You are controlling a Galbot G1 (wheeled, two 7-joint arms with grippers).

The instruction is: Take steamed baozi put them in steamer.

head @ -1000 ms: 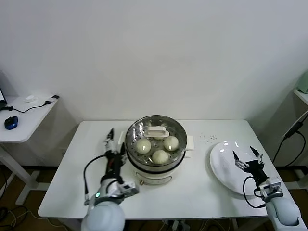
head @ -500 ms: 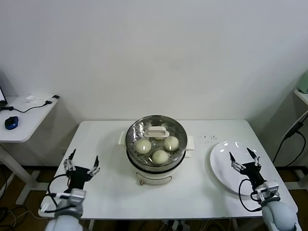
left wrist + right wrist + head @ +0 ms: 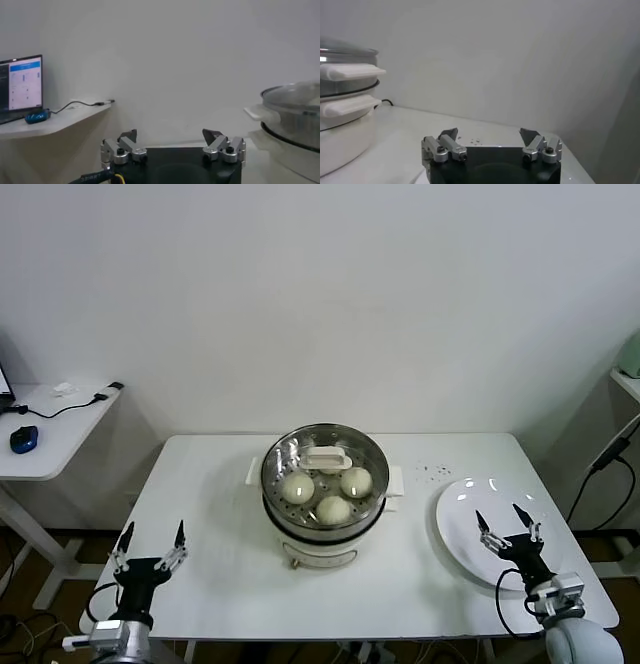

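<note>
The steamer [image 3: 322, 529] stands mid-table with a glass lid [image 3: 285, 454] and its white handle on top. Three cream baozi [image 3: 296, 487] [image 3: 356, 480] [image 3: 333, 509] show through the lid, lying in the steel basket. My left gripper [image 3: 150, 542] hovers open and empty at the table's front-left edge, well apart from the steamer. My right gripper [image 3: 505, 524] is open and empty above the white plate [image 3: 458, 509]. In the left wrist view the open gripper [image 3: 171, 135] has the steamer [image 3: 295, 125] off to one side. From the right wrist, the gripper [image 3: 489, 133] stands open, the steamer [image 3: 340, 107] beside it.
A white table [image 3: 420, 584] carries everything. Small dark specks [image 3: 432, 472] lie behind the plate. A side desk [image 3: 50, 434] at the left holds a blue mouse [image 3: 22, 438] and cables; a laptop screen [image 3: 21, 82] shows there too. A cable [image 3: 610, 454] hangs at the right.
My left arm has drawn back from beside the steamer to the table's front-left edge, gripper still open. The right gripper has slid slightly toward me over the plate.
</note>
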